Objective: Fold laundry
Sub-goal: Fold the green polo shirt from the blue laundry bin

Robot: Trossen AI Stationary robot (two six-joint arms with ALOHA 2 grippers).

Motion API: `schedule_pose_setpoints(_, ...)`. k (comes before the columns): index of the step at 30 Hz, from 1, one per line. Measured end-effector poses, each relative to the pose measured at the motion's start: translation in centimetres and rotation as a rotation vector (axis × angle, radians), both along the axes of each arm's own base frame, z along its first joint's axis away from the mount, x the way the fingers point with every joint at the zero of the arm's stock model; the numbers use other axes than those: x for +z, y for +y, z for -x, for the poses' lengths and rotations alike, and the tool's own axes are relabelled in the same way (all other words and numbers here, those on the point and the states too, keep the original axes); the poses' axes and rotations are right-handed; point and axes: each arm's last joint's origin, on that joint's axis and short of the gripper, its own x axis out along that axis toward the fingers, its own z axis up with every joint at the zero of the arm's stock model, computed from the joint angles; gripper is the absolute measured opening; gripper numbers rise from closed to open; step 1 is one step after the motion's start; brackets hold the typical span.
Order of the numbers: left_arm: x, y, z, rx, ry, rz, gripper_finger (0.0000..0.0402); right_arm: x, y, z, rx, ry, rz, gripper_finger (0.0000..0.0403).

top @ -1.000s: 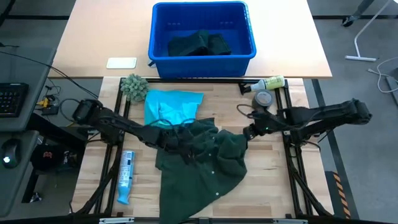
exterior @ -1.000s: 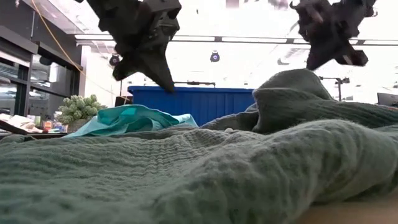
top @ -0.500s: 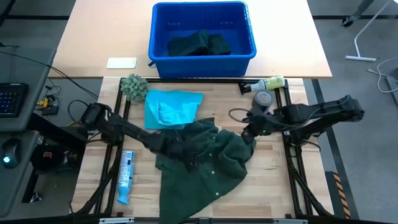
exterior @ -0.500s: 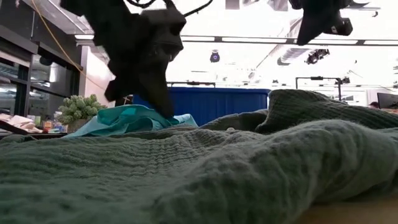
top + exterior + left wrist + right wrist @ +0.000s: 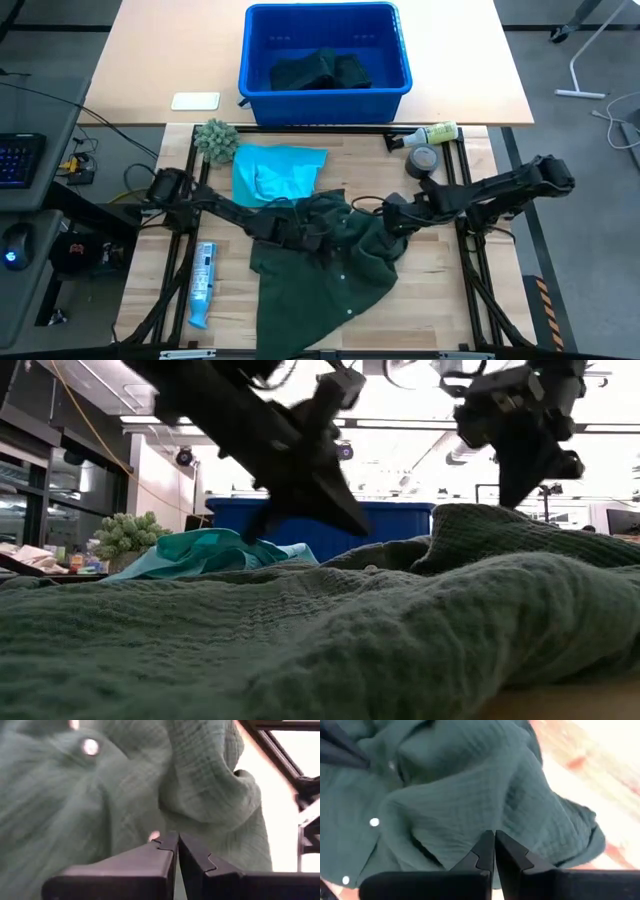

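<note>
Dark green shirt [image 5: 325,265] lies crumpled mid-worktop, running down to the near edge, partly bunched at its top right. The cyan shirt [image 5: 277,172] is flat toward the far edge, its near hem under or touching the green one; can't tell which. More dark laundry sits in the blue bin [image 5: 325,88] on the far table.

My left gripper [image 5: 322,243] is over the upper middle of the green shirt, fingers pressed together, nothing between them in the left wrist view. My right gripper [image 5: 392,220] is at the shirt's upper right edge, also pinched closed and empty; in the right wrist view only cloth lies beyond the tips. In the low view both hang just above the folds, not gripping.

Step in hand, I judge: getting hold of the green shirt to spread it flat before any fold. To do it well I'd part both claws before descending, not poke with closed tips. I'd pick a single layer at an edge or shoulder, not the bunched hump on the right. The snaps [image 5: 374,822] mark the placket, handy for finding the front. I'd grab the two points well apart, lift a little, pull outward evenly.

Risks: catching two layers, or dragging the cyan shirt along. The fuzzy ball [image 5: 215,140], bottle [image 5: 430,133] and tube [image 5: 203,283] are off to the sides, near but apart.
</note>
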Motion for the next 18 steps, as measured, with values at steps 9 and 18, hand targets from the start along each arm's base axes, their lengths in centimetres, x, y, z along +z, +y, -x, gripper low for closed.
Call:
schedule_pose_setpoints(9,-4.7,-1.9,-1.2,-0.027,0.013,0.149,0.0,-0.4,-0.4,0.2,-0.162,-0.038,0.023,0.0)
schedule_pose_setpoints(18,-6.4,-7.0,1.9,-0.29,0.264,0.148,0.0,-0.1,-0.6,-0.1,-0.25,-0.088,0.068,0.0)
